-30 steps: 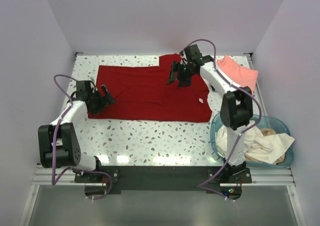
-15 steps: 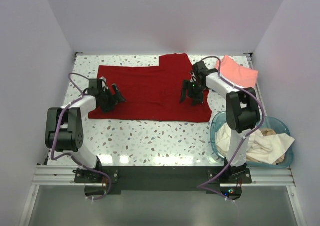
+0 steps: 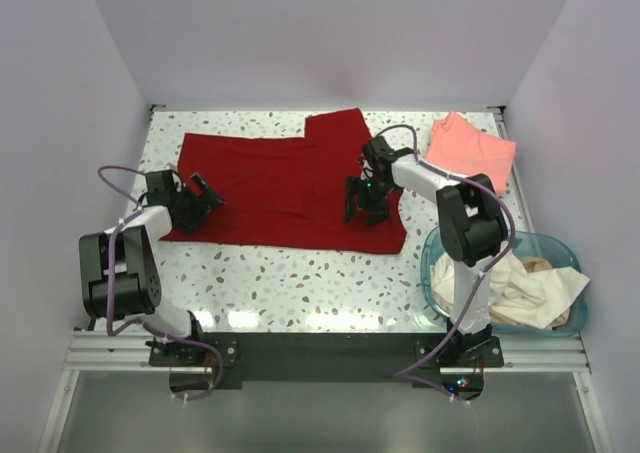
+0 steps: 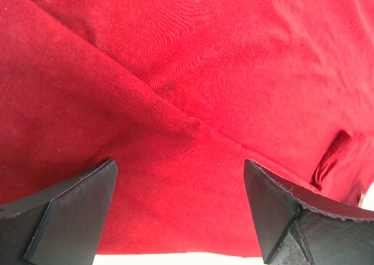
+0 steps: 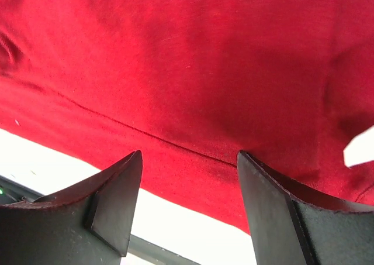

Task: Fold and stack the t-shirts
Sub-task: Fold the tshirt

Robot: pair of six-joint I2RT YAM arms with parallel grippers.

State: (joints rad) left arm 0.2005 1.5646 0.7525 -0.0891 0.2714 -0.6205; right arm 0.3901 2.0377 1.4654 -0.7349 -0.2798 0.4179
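On the middle of the speckled table [image 3: 300, 273] the large dark red shirt [image 3: 280, 178] lies spread almost flat, one part jutting toward the far edge, and both arms are low over it. The work looks to be at the start of this shirt's fold, in the smoothing and positioning before a pinch. The left gripper [image 3: 206, 195] sits at the shirt's left end, and its wrist view shows the fingers [image 4: 70, 218] spread wide with nothing between them, above cloth crossed by a diagonal seam and a small puckered wrinkle. The right gripper [image 3: 362, 207] is over the near-right part, its fingers [image 5: 111, 200] likewise apart and empty, above the hem where red cloth meets white table. The next move probably calls for each gripper to close on an edge, taking one layer cleanly, then to lift and carry together so the cloth does not bunch. The salmon-pink shirt [image 3: 475, 148] lies at the far right, near the red one. The teal basket [image 3: 565, 245] at the near right holds crumpled cream-white shirts [image 3: 520, 291]. Neither blocks the fold.
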